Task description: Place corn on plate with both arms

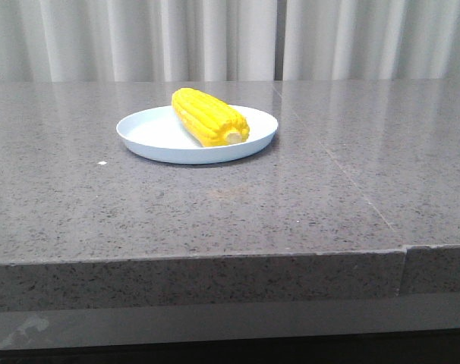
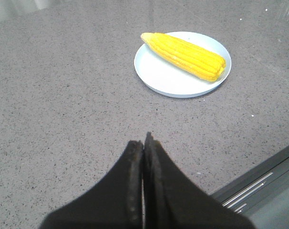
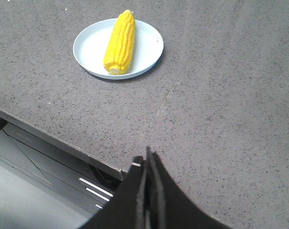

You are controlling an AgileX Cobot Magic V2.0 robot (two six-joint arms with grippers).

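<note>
The yellow corn (image 1: 209, 117) lies on the pale blue-white plate (image 1: 150, 135) on the grey table, its pale cut end toward the front. Corn (image 2: 185, 56) and plate (image 2: 156, 76) also show in the left wrist view, and corn (image 3: 119, 42) and plate (image 3: 89, 45) in the right wrist view. My left gripper (image 2: 143, 142) is shut and empty, well back from the plate over bare table. My right gripper (image 3: 147, 161) is shut and empty near the table's front edge, far from the plate. Neither gripper shows in the front view.
The grey speckled table (image 1: 306, 197) has a front edge (image 1: 200, 262) with a seam at the right. White curtains (image 1: 215, 38) hang behind. A dark frame with metal rails (image 3: 94, 188) lies below the table edge.
</note>
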